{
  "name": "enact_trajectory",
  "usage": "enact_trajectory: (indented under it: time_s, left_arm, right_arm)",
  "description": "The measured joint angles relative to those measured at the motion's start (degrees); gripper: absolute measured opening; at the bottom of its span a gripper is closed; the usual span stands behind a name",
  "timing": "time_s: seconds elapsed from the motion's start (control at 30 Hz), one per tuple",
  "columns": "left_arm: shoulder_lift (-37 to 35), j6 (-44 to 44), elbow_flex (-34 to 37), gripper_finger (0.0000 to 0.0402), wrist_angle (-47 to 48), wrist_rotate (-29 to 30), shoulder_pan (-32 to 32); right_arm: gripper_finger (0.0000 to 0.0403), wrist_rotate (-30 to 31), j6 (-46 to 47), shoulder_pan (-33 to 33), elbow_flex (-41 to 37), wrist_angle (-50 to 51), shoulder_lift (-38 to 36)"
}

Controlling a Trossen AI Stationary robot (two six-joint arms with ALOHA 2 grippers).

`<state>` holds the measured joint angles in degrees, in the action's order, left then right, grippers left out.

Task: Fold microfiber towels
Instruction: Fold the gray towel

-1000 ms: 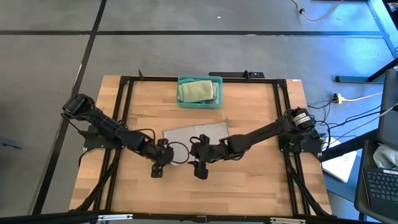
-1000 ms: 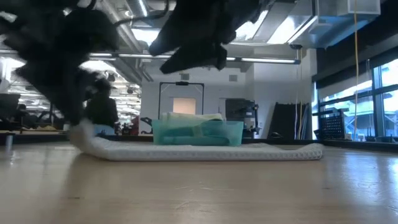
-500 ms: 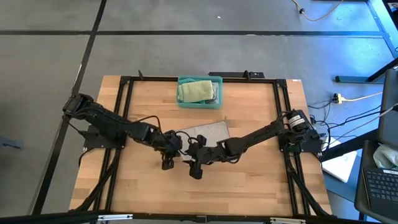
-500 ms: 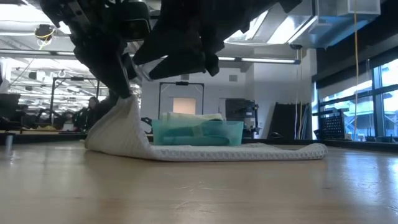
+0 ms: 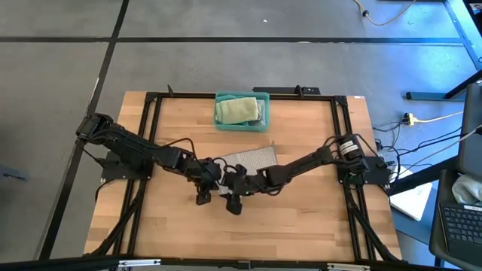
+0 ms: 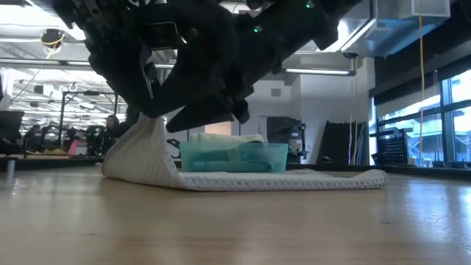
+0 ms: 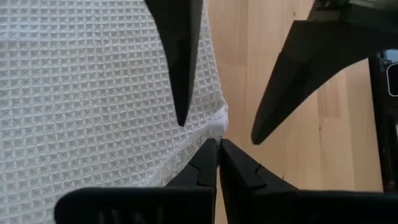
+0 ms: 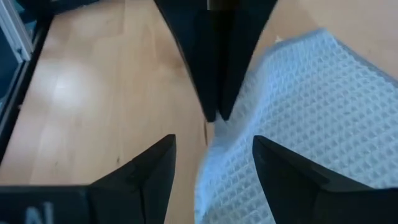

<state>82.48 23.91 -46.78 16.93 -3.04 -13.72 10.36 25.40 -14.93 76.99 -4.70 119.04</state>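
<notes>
I've got the left gripper [image 7: 217, 144] pinched shut on the grey towel [image 5: 248, 158]'s corner at table center, right gripper [image 8: 211, 140] part open beside it; limp, light cloth, grab corners.

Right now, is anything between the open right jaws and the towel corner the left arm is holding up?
Nothing visible is. The left gripper pinches the lifted corner of the grey towel, and the right gripper hangs open right beside that corner, with only air between.

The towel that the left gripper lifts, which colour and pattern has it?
Light grey towel, waffle weave; clearest in the left wrist view.
</notes>
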Motion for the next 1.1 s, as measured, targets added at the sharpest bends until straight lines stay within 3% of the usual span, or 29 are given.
enact_trajectory:
  time_s: [0.27,0.53,0.8,0.97,1.1]
  left_arm:
    - [0.0,0.2,0.0,0.0001,-3.9,-0.8,0.0]
    - [0.0,1.5,0.0,0.0001,-5.9,-0.3,0.1]
    - [0.0,1.2,0.0,0.0009,-5.9,-2.0,0.8]
    - [-2.3,-4.1,0.0,0.0030,-3.0,-3.0,2.1]
    - [-4.2,-11.8,-0.1,0.0058,1.9,-6.8,2.2]
  right_arm:
    - [0.0207,1.7,-0.2,0.2,0.0,-1.5,0.7]
    - [0.0128,1.0,-0.3,1.2,0.0,-1.1,0.7]
    - [0.0016,-7.8,-0.1,1.7,0.1,1.9,0.6]
    - [0.0017,-17.5,-2.5,-0.1,0.1,10.1,0.6]
    - [0.0009,-20.5,-4.6,-1.6,0.1,13.0,0.5]
